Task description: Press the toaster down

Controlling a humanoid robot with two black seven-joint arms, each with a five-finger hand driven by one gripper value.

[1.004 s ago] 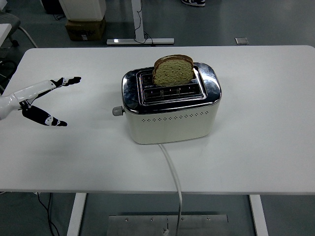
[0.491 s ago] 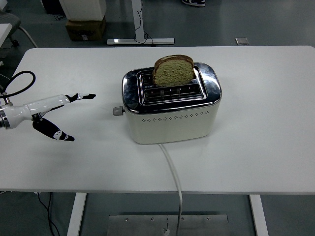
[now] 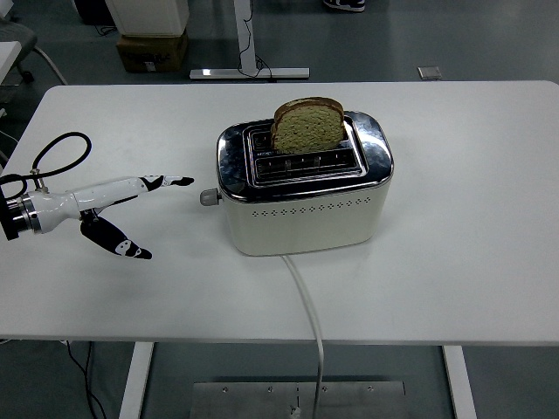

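A cream and chrome toaster [image 3: 304, 189] stands in the middle of the white table [image 3: 472, 175], with a slice of brown bread [image 3: 307, 124] sticking up out of its far slot. Its grey lever knob [image 3: 208, 197] juts from the left end, in the raised position. My left hand [image 3: 157, 214] reaches in from the left, fingers spread and holding nothing. The upper fingers [image 3: 170, 182] point at the knob, a short gap away. The thumb [image 3: 122, 245] hangs lower over the table.
The toaster's white cord [image 3: 307, 314] runs from its front over the table's near edge. A black cable loop [image 3: 59, 150] rises from my left wrist. Beyond the table are a cardboard box [image 3: 151, 50] and a desk leg [image 3: 247, 52].
My left hand has moved right and slightly toward the near edge, closing most of the distance to the lever knob. The toaster and bread have not moved.
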